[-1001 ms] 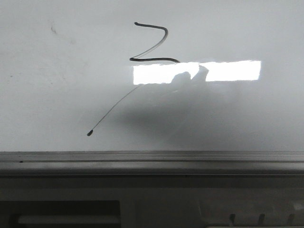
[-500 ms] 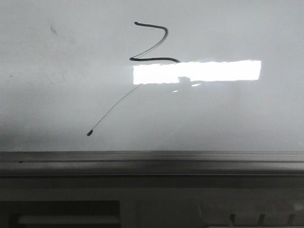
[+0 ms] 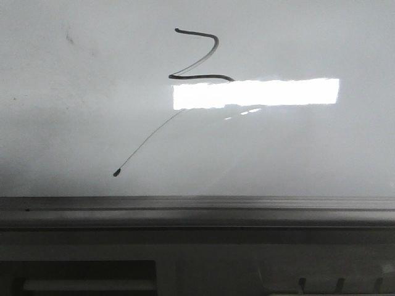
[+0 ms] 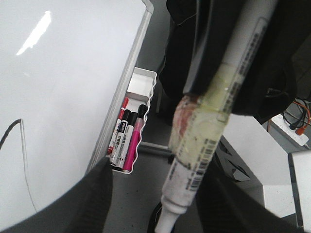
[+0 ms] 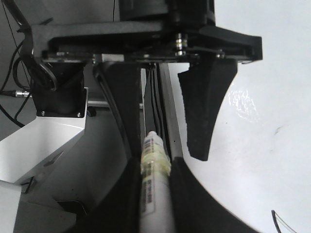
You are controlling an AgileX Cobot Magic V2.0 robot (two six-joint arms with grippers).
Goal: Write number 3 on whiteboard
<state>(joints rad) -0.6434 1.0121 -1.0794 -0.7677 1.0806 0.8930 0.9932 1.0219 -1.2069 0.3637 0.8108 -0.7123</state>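
Front view: we see the whiteboard filling the frame down to its grey edge rail, with no arm or gripper in sight. We log the number 3 as a black squiggle near the top edge of the board, about mid-width, its lower stroke just touching the upper left corner of a bright rectangular reflection. A thin faint tail runs from there down toward the lower left and ends in a dot short of the rail. Left wrist view: we note a marker pen wrapped in yellowish tape between the dark fingers of the left gripper; the pen stands off the board's edge, apart from the ink, and we cannot tell how the jaws sit on it. A white tray at the board's edge holds several markers. Right wrist view: the right gripper has its jaws closed on a taped pen, beside the board's rail; only a small end of a black line shows at the frame corner, well apart from the jaws.
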